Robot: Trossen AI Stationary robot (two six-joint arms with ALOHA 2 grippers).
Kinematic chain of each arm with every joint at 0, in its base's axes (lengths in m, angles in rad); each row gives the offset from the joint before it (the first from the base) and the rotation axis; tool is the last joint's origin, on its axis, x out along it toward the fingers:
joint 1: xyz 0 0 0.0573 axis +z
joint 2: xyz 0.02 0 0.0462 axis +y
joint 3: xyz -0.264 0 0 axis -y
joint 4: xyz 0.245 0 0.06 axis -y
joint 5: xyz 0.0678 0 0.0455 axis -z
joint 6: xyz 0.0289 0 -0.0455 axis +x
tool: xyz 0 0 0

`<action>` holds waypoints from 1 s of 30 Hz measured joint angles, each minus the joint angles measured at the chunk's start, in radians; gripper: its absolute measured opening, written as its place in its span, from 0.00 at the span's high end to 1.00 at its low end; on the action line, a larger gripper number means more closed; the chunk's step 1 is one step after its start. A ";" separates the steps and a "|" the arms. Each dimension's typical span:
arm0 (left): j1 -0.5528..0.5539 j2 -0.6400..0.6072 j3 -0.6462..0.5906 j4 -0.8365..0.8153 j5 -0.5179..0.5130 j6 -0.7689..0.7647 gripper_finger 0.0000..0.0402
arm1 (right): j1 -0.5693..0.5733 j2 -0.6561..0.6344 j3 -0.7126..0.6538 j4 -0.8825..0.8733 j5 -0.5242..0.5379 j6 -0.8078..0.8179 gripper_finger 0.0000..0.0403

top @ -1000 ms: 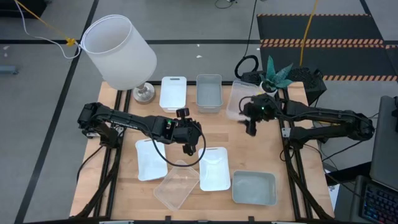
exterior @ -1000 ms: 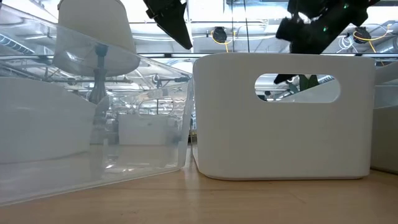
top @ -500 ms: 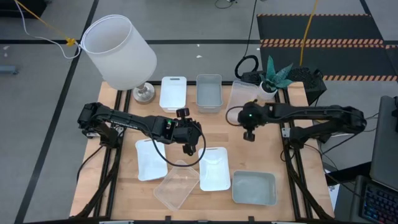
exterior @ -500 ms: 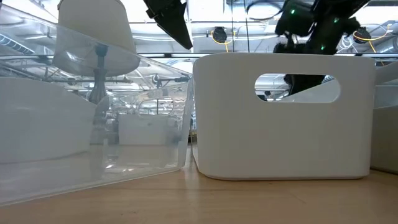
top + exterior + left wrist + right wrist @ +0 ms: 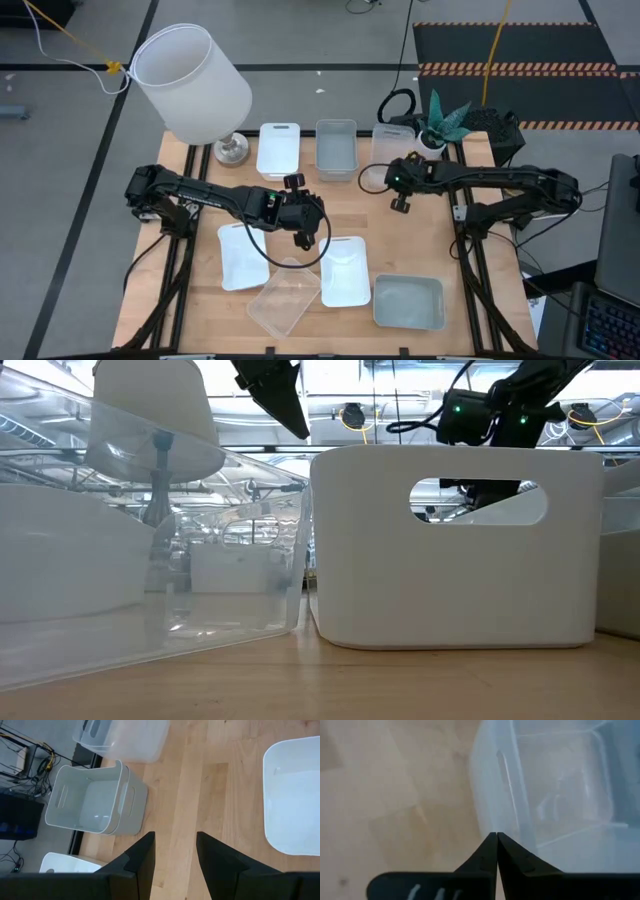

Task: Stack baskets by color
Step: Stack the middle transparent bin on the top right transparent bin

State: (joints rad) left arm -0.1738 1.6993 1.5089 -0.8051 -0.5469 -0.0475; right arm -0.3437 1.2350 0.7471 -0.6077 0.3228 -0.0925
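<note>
Three baskets stand in the far row: white [image 5: 278, 150], grey [image 5: 336, 150] and clear [image 5: 393, 143]. Nearer lie two white baskets [image 5: 242, 257] [image 5: 345, 270], a clear one [image 5: 285, 297] and a grey one [image 5: 408, 302]. My right gripper [image 5: 496, 836] is shut and tipped downward at the far clear basket's [image 5: 555, 785] near wall. My left gripper [image 5: 175, 851] hangs open above bare wood between the two rows, holding nothing. My right gripper has its shut fingertips [image 5: 492, 845] at the outer side of the clear basket's wall [image 5: 485, 795], slanting down from the table's right. I cannot tell whether they touch it. The basket rests flat on the table.
A big white lampshade [image 5: 190, 85] on a metal foot stands at the far left corner. A small potted plant [image 5: 440, 120] sits to the right of the clear basket, with cables behind. Bare wood [image 5: 365, 215] lies in the table's middle between the rows.
My right gripper has sunk and tipped further downward, moving closer to the far clear basket.
</note>
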 joint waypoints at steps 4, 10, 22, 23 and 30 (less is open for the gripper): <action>0.000 0.000 0.000 0.000 0.000 0.000 0.64 | -0.017 0.000 0.000 0.005 0.039 -0.016 0.99; 0.000 0.000 0.000 0.000 0.000 -0.001 0.64 | -0.038 0.000 0.000 0.015 0.090 -0.047 0.99; 0.000 0.000 0.000 -0.001 0.000 -0.002 0.64 | -0.008 -0.046 -0.001 0.025 0.019 -0.073 0.99; 0.000 0.000 0.000 -0.001 0.000 -0.002 0.64 | -0.003 -0.060 -0.001 0.025 0.019 -0.073 0.99; 0.000 0.000 0.000 -0.003 0.014 -0.007 0.64 | 0.041 -0.182 0.031 -0.021 0.038 -0.016 0.99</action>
State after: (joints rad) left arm -0.1734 1.6993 1.5089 -0.8078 -0.5330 -0.0547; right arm -0.3032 1.0530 0.7784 -0.6289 0.3604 -0.1084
